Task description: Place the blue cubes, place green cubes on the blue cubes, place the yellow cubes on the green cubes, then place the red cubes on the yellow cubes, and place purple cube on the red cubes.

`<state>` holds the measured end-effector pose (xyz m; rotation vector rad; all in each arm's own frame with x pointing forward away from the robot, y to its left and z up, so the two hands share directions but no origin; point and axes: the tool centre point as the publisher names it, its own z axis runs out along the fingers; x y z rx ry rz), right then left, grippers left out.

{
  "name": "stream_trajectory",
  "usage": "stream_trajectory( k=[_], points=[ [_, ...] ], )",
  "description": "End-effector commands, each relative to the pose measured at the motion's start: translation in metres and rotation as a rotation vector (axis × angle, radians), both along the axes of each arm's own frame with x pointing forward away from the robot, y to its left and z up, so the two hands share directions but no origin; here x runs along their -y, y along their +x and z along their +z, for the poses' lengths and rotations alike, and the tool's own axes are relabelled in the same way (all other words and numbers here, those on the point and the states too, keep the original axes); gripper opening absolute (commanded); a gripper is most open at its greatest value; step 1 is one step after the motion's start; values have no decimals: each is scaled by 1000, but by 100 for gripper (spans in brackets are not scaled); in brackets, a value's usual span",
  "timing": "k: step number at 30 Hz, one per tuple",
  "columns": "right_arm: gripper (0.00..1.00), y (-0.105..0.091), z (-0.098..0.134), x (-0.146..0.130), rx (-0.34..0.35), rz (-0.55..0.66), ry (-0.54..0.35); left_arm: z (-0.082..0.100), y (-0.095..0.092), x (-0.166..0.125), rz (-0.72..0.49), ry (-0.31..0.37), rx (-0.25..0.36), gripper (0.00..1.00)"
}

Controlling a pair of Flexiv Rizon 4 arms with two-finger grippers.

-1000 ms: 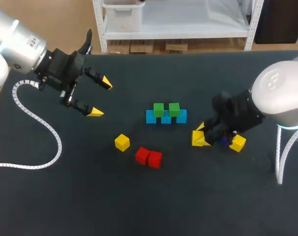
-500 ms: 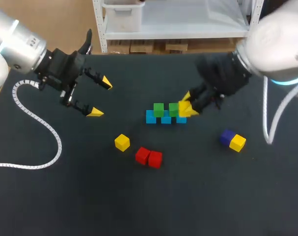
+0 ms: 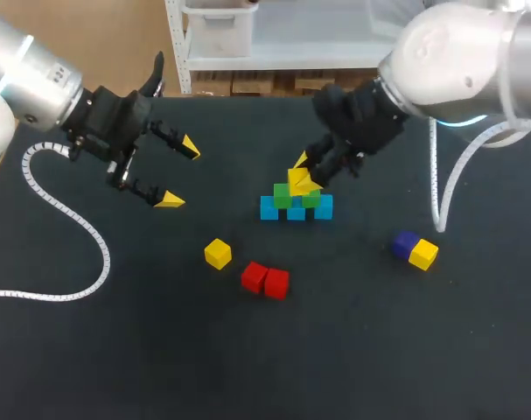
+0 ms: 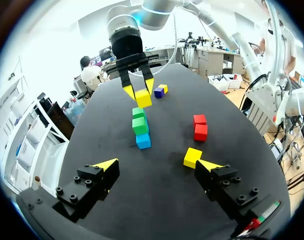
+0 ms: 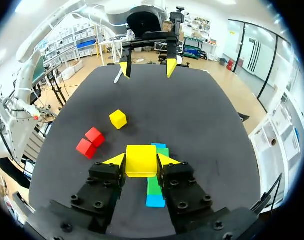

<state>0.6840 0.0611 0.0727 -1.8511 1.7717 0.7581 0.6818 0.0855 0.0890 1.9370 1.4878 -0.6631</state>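
Three blue cubes [image 3: 296, 213] lie in a row at mid table with two green cubes [image 3: 282, 194] on top of them. My right gripper [image 3: 300, 179] hovers just over the green cubes, shut on a yellow cube [image 5: 141, 160]. From the left wrist, that held yellow cube [image 4: 143, 98] hangs above the far end of the green cubes [image 4: 139, 125]. A loose yellow cube [image 3: 217, 254] and two red cubes [image 3: 265, 280] lie nearer the front. A purple cube [image 3: 405, 242] touches another yellow cube [image 3: 423, 255] at the right. My left gripper [image 3: 178, 173] is open above the left of the table, holding nothing.
My left arm's white ribbed cable [image 3: 64, 219] loops across the left of the dark table [image 3: 352, 350]. In the left wrist view the loose yellow cube [image 4: 192, 157] sits close ahead of one fingertip [image 4: 210, 165].
My right gripper has carried the yellow cube from beside the purple cube, up and leftward, to just above the green cubes. The left arm has stayed still.
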Motion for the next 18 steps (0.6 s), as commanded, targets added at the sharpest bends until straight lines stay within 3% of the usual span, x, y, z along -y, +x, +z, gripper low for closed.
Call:
stream_trajectory(
  k=[1,9,18],
  points=[
    [0,2,-9,-1,-8,-14,9,-1,0,-1,-2,-2,2,100],
    [0,4,-10,6,32,-71,-9,-1,0,-1,-2,-2,2,100],
    [0,5,-12,5,70,-99,30,-1,0,-1,-2,-2,2,100]
  ],
)
